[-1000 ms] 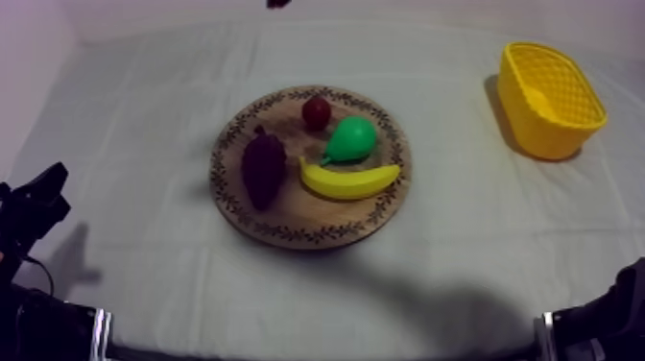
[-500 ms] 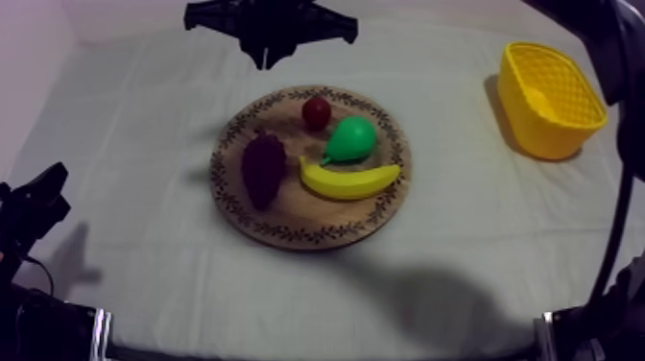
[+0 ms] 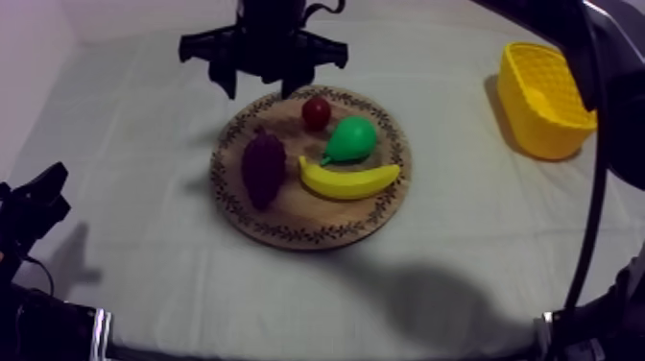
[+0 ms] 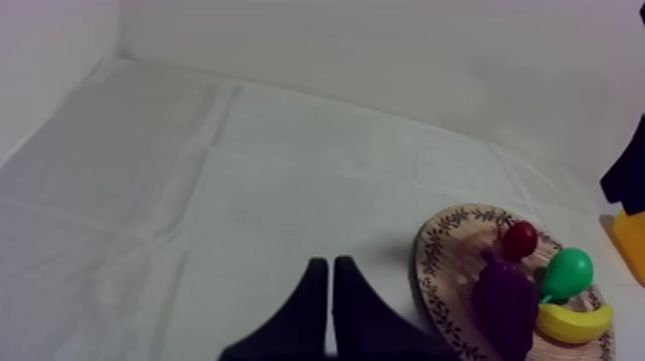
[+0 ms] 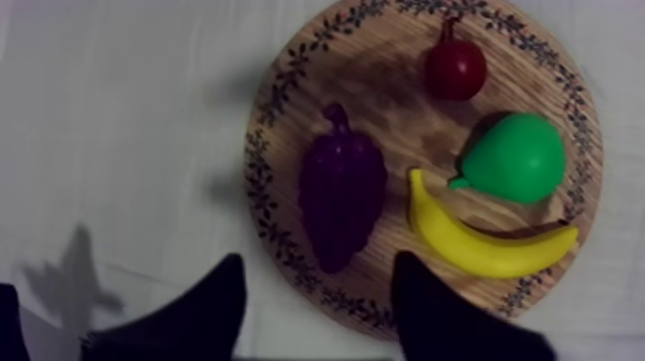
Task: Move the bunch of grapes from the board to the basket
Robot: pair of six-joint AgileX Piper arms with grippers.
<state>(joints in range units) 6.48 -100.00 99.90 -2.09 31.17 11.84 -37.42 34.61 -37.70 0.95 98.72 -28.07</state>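
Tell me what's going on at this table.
The right end effector hovers open over the far edge of the wooden board, holding nothing. The bunch of grapes lies on the board beside a banana, a pear and a small red fruit. The yellow basket stands apart at the robot's right. The left end effector rests shut at its own side.

**Robot bodywork: mostly black**

Left gripper [image 4: 331, 312]: two black fingers [image 4: 305, 322] tapering to narrow tips. Right gripper [image 3: 261, 88]: black, wide crossbar body over two tapering black fingers. Left arm [image 3: 53, 326] and right arm [image 3: 609, 322]: black shells, each with one pale ring band.
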